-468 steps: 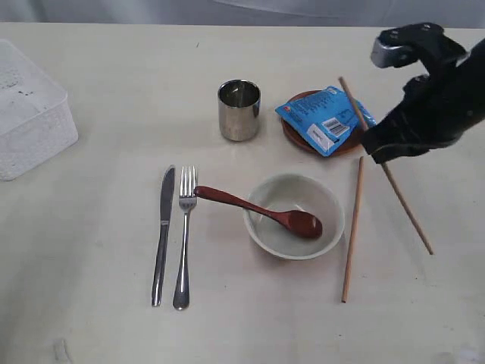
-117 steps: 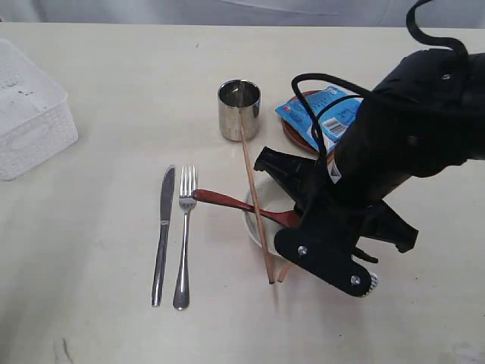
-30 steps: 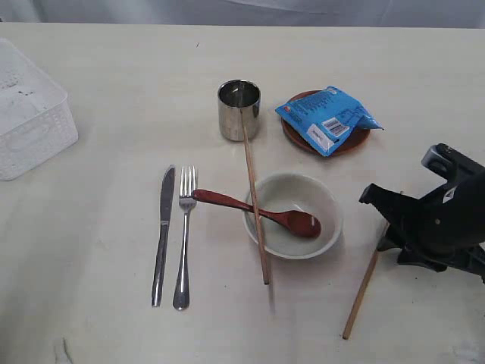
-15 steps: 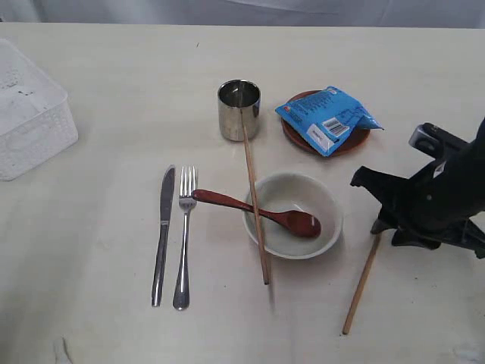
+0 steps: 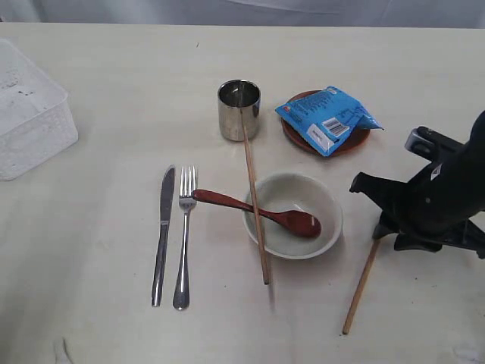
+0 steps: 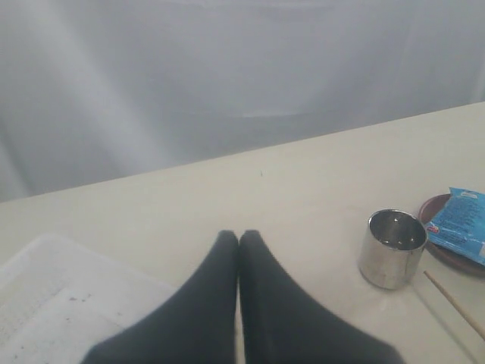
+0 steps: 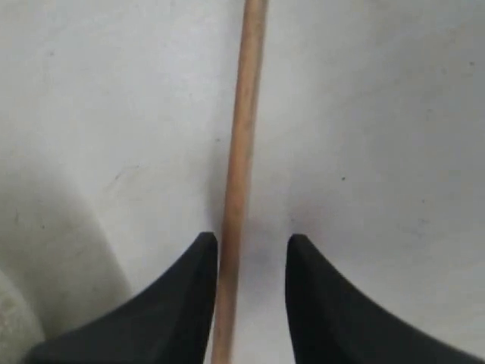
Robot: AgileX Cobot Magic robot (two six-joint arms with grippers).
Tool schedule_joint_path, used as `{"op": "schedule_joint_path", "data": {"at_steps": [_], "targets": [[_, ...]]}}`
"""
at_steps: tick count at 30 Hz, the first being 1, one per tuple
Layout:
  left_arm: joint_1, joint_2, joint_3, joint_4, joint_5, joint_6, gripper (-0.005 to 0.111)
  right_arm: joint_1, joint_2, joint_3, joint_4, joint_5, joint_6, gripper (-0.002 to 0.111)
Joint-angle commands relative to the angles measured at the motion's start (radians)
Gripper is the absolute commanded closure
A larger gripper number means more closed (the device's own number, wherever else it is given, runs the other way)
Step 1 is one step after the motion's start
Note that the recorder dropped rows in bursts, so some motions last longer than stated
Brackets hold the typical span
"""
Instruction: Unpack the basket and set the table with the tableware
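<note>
Steel knife and fork lie side by side at the middle of the table in the exterior view, next to a pale bowl holding a red spoon. One chopstick slants from the steel cup across the bowl's rim. A blue packet sits on the brown plate. The white basket stands at the left edge. Near the right edge, the right gripper is over the second chopstick.

Left wrist view: the left gripper hangs above the table, jaws pressed together.

Right wrist view: jaws spread, straddling the second chopstick.
</note>
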Motion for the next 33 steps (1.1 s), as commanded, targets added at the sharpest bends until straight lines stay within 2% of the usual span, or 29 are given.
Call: {"op": "schedule_joint_path", "data": {"at_steps": [1,7,9,12,13,20,29,33], "targets": [[0.002,-0.005,0.005,0.003,0.002,-0.002,0.106,-0.005,0.029,-0.004,0.000,-0.032,-0.007,0.078],[0.002,-0.005,0.005,0.003,0.005,0.002,0.106,-0.005,0.043,-0.004,0.000,-0.048,-0.070,0.078],[0.002,-0.005,0.005,0.003,0.005,0.002,0.106,-0.005,0.043,-0.004,0.000,-0.045,-0.093,0.082],[0.002,-0.005,0.005,0.003,0.005,0.002,0.106,-0.005,0.043,-0.006,-0.002,-0.033,-0.133,0.099],[0.002,-0.005,0.005,0.003,0.005,0.002,0.106,-0.005,0.043,-0.006,-0.002,-0.029,-0.140,0.108],[0.002,-0.005,0.005,0.003,0.006,0.002,0.106,-0.005,0.021,-0.063,-0.002,0.092,-0.195,0.109],[0.002,-0.005,0.005,0.003,0.006,0.005,0.106,-0.002,-0.161,-0.216,0.016,0.300,-0.234,0.109],[0.002,-0.005,0.005,0.003,0.006,0.005,0.106,0.051,-0.183,-0.267,0.065,0.338,-0.333,0.109]]}}
